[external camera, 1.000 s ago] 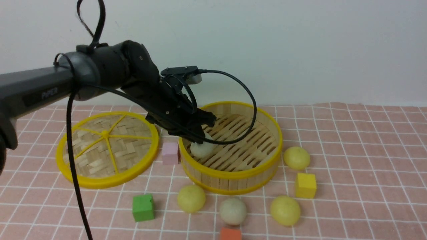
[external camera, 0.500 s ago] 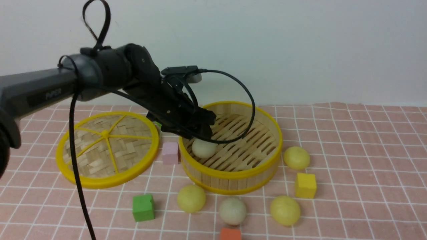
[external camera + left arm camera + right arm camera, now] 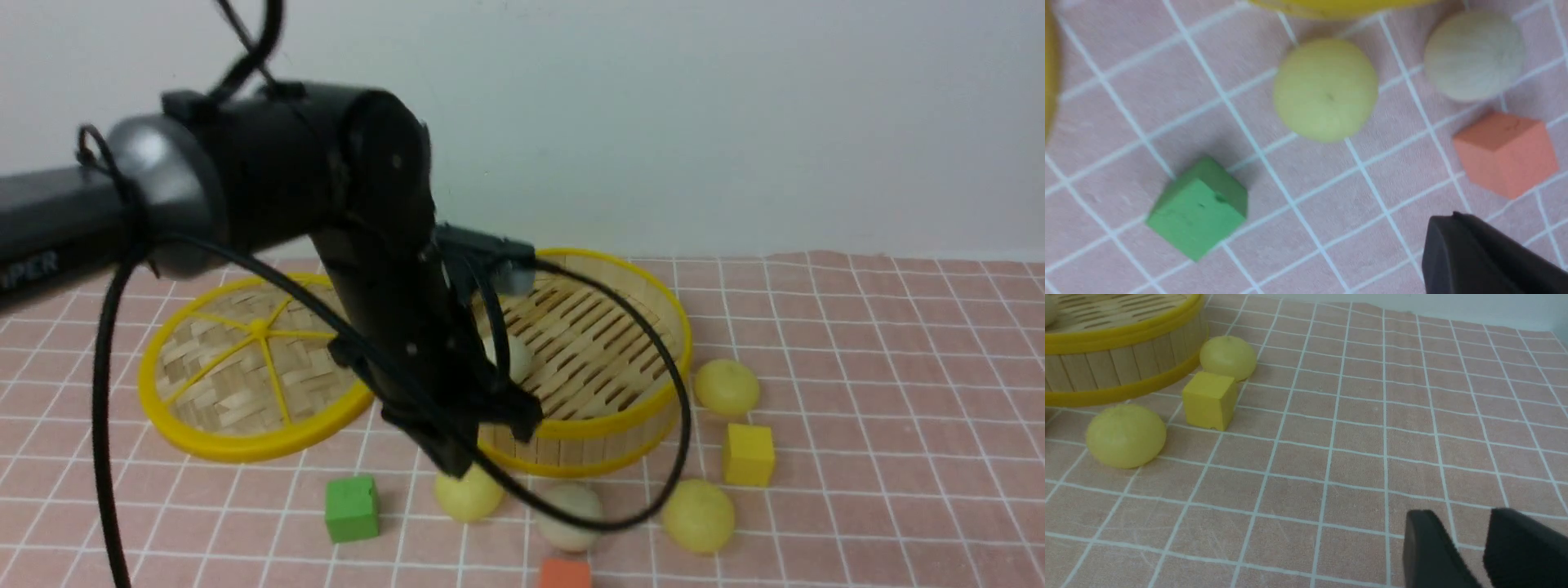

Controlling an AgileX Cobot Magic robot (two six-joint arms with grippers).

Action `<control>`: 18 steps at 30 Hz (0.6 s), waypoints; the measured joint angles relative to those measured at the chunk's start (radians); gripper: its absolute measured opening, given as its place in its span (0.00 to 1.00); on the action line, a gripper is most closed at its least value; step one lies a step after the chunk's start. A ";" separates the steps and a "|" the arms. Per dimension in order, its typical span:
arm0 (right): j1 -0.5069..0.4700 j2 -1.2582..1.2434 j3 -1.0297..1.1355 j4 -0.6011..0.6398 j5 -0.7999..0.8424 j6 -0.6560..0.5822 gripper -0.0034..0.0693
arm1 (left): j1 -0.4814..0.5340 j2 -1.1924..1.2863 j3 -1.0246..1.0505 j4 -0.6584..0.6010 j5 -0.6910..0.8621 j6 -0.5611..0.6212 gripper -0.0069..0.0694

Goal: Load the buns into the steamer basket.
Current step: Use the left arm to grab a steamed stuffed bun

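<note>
While one white bun (image 3: 513,357) lies inside the basket (image 3: 645,412), four buns (image 3: 696,514) are seen on the cloth (image 3: 857,367) outside it, by its front and right. The left gripper (image 3: 486,437) is held closed and empty just above the leftmost yellow bun (image 3: 467,496); the right gripper (image 3: 1482,547) is slightly parted, empty.

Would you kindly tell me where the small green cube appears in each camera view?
Front view: the small green cube sits on the pink checked cloth, to the left of a pale yellow bun.
Left wrist view: the cube lies close beside that same bun.
Right wrist view: not in it.
Shared landmark: the yellow band of the round bamboo steamer basket, seen in all three.
</note>
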 joint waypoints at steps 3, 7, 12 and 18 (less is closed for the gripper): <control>0.000 0.000 0.000 0.000 0.000 0.000 0.38 | -0.017 0.003 0.042 0.037 -0.048 -0.046 0.07; 0.000 0.000 0.000 0.000 0.000 0.000 0.38 | 0.011 0.016 0.046 0.065 -0.122 -0.065 0.13; 0.000 0.000 0.000 0.000 0.000 0.000 0.38 | 0.036 0.069 0.046 0.076 -0.217 -0.065 0.33; 0.000 0.000 0.000 0.000 0.000 0.000 0.38 | 0.036 0.119 0.046 0.077 -0.299 -0.065 0.48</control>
